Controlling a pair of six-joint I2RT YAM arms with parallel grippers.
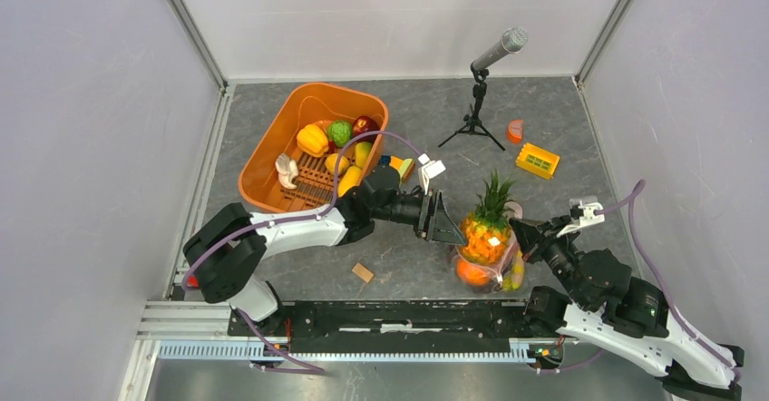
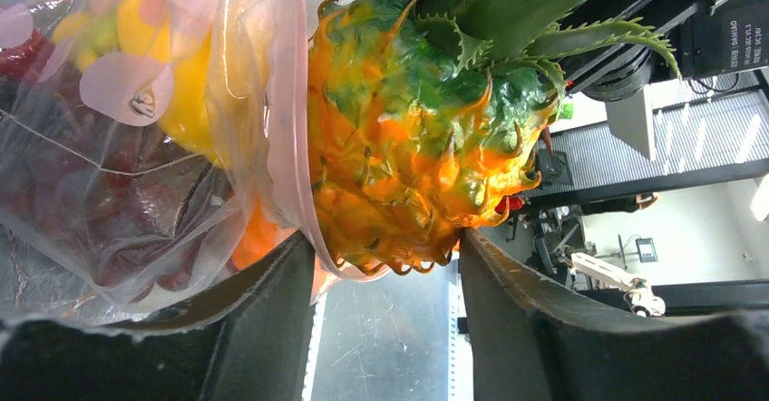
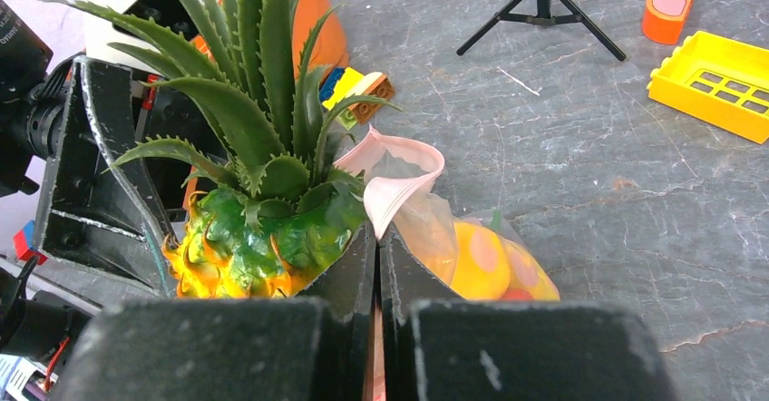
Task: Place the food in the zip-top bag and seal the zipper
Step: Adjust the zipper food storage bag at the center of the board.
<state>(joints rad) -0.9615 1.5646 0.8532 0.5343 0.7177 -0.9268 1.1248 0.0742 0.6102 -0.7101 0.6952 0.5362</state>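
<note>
The pineapple (image 1: 488, 230) lies tilted, its leaves toward the back, at the mouth of the clear zip-top bag (image 1: 476, 274), which holds yellow, orange and red food (image 3: 481, 260). My left gripper (image 1: 456, 229) is partly open, its fingertips against the pineapple's left side (image 2: 417, 147) and the bag's rim. In the left wrist view the pink zipper strip (image 2: 281, 129) runs between one finger and the fruit. My right gripper (image 3: 378, 238) is shut on the pink zipper strip (image 3: 394, 179) at the pineapple's right side (image 3: 263, 229). The slider is not in view.
An orange tub (image 1: 272, 161) at the back left holds more toy food (image 1: 340, 133). Coloured blocks (image 1: 399, 165) lie beside it. A microphone tripod (image 1: 476, 102), an orange slice piece (image 1: 515, 131) and a yellow block (image 1: 537, 160) stand behind. A wooden block (image 1: 363, 272) lies near front.
</note>
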